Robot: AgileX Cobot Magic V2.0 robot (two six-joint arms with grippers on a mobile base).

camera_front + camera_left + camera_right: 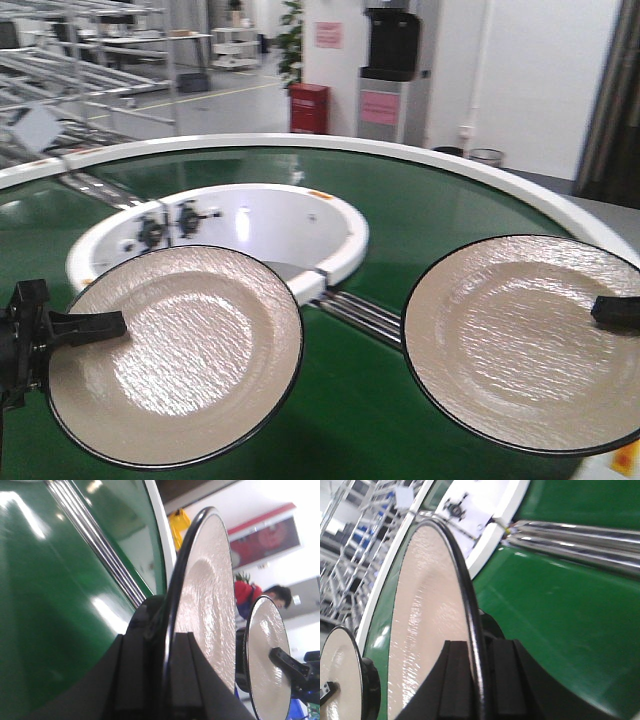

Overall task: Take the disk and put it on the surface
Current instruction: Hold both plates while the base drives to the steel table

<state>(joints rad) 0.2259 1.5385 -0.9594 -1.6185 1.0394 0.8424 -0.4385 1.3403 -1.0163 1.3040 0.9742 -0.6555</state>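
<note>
HELD ALOFT: Nearest the camera, the left claw (95,325) is clamped on the rim of the left disk (180,355), while the right claw (612,312) pinches the outer edge of the right disk (520,345). Both cream, black-edged disks are held over the green conveyor belt (440,210), apparently clear of it. Each disk is round and so has no long axis. Its dished face points up and tips toward the front camera, with the gripped edge outermost. The dark worktop meant to receive them is not in view. The carry likely calls for a firm pinch, with the disk levelled, lifted over the belt's white rim (300,141) and lowered until its underside sits flat before the jaws part. Beyond lie steel rails (360,315), a white hub (250,225) and a red cabinet (308,108).
</note>
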